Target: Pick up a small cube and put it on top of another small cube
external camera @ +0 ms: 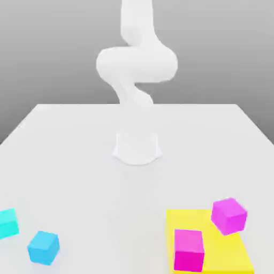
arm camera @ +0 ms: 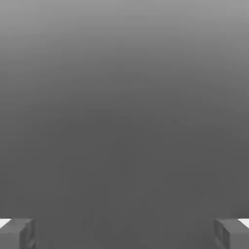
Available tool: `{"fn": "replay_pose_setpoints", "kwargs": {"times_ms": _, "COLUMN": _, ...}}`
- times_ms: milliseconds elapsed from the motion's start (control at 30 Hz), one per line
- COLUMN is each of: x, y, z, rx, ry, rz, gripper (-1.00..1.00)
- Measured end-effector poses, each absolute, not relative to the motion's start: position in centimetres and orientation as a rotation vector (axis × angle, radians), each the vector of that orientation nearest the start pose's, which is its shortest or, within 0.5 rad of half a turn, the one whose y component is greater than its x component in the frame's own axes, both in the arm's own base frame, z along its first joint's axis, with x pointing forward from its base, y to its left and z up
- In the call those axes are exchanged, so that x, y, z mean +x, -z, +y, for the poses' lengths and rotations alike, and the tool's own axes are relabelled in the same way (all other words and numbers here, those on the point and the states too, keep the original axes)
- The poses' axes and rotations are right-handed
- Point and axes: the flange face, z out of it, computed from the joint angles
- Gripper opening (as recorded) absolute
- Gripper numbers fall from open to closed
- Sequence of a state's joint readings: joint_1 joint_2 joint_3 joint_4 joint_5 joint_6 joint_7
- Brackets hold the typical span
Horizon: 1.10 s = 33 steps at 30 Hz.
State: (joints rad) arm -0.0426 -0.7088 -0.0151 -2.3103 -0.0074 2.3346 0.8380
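With the gripper spread and empty, it could mistake the blue cube for the neighbouring turquoise cube at the table's near edge.

Two magenta cubes sit on a yellow slab.

Your arm is plain glossy white all over, built of smooth, rounded, bulbous segments with soft shading and no seams you can make out. Its base is a short white cylinder with a slightly flared foot. On the tool, your two fingers are blocky, dark grey, with pale white upper edges.
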Motion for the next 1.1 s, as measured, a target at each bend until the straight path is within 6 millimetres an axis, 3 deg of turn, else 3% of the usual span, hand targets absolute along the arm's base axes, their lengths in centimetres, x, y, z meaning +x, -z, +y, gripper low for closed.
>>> {"fn": "replay_pose_setpoints", "kwargs": {"times_ms": 200, "x": 43.9, "y": -58.2, "z": -9.5, "rx": -2.397, "ry": 0.766, "rz": 1.505, "gripper": 0.00}}
{"fn": "replay_pose_setpoints", "kwargs": {"times_ms": 433, "x": 46.3, "y": -45.8, "z": -18.6, "rx": -2.277, "ry": 0.532, "rz": 1.886, "gripper": 0.00}}
{"fn": "replay_pose_setpoints", "kwargs": {"times_ms": 533, "x": 45.8, "y": -40.2, "z": -22.3, "rx": -2.203, "ry": 0.425, "rz": 2.043, "gripper": 0.00}}
{"fn": "replay_pose_setpoints", "kwargs": {"times_ms": 667, "x": 43.1, "y": -32.7, "z": -28.0, "rx": -2.054, "ry": 0.281, "rz": 2.272, "gripper": 0.00}}
{"fn": "replay_pose_setpoints", "kwargs": {"times_ms": 900, "x": 37.5, "y": -19.9, "z": -32.6, "rx": -1.829, "ry": 0.025, "rz": 2.547, "gripper": 0.00}}
{"fn": "replay_pose_setpoints", "kwargs": {"times_ms": 1033, "x": 36.9, "y": -14.4, "z": -33.0, "rx": -1.805, "ry": 0.002, "rz": 2.572, "gripper": 0.00}}
{"fn": "replay_pose_setpoints", "kwargs": {"times_ms": 1067, "x": 36.8, "y": -13.3, "z": -33.0, "rx": -1.804, "ry": 0.001, "rz": 2.572, "gripper": -1.00}}
{"fn": "replay_pose_setpoints", "kwargs": {"times_ms": 1100, "x": 36.8, "y": -13.3, "z": -33.0, "rx": -1.804, "ry": 0.001, "rz": 2.572, "gripper": -1.00}}
